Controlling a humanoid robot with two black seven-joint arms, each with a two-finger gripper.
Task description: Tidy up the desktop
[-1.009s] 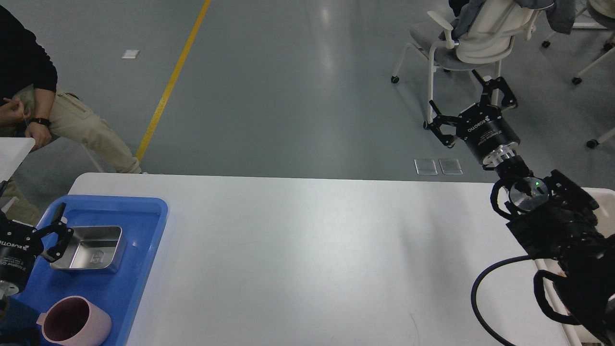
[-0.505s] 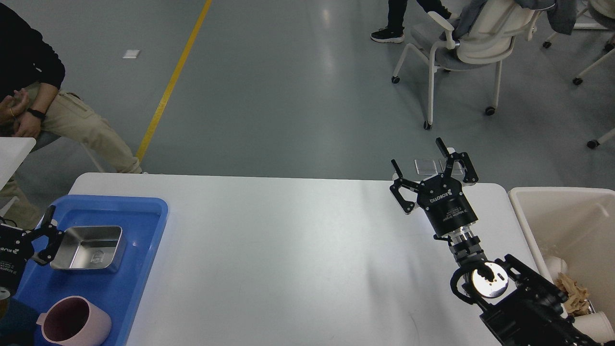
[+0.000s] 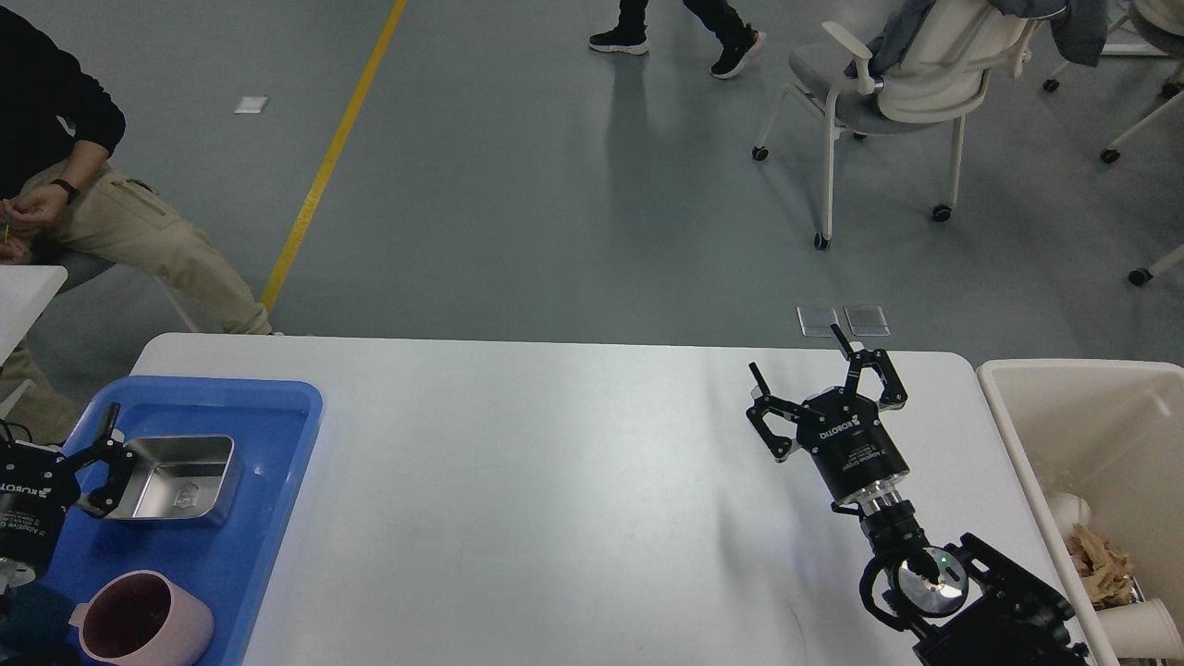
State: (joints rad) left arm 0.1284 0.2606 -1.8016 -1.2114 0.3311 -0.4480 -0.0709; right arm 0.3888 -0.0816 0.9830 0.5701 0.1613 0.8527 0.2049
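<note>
— So, where is the right gripper (image 3: 803,377)?

— It hangs over the desktop (image 3: 555,481), near the far right corner. Its two fingers are spread wide apart, and nothing is between them.

— What is next to it?

— Off to its right, just past the table edge, is a beige bin (image 3: 1078,435). Crumpled brown paper (image 3: 1101,560) and white paper cups (image 3: 1133,627) lie inside the bin.

— And the left gripper (image 3: 104,450)?

— It is far away on the other side, over a blue tray (image 3: 277,462). Its fingers are spread too, holding nothing. Just to its right sits a shiny metal box (image 3: 176,476), right beside one fingertip. I cannot tell if they touch. Nearer to me than that gripper, a pink cup (image 3: 143,622) stands in the same tray.

— And the table between the two grippers?

— Plain white all the way across.
</note>
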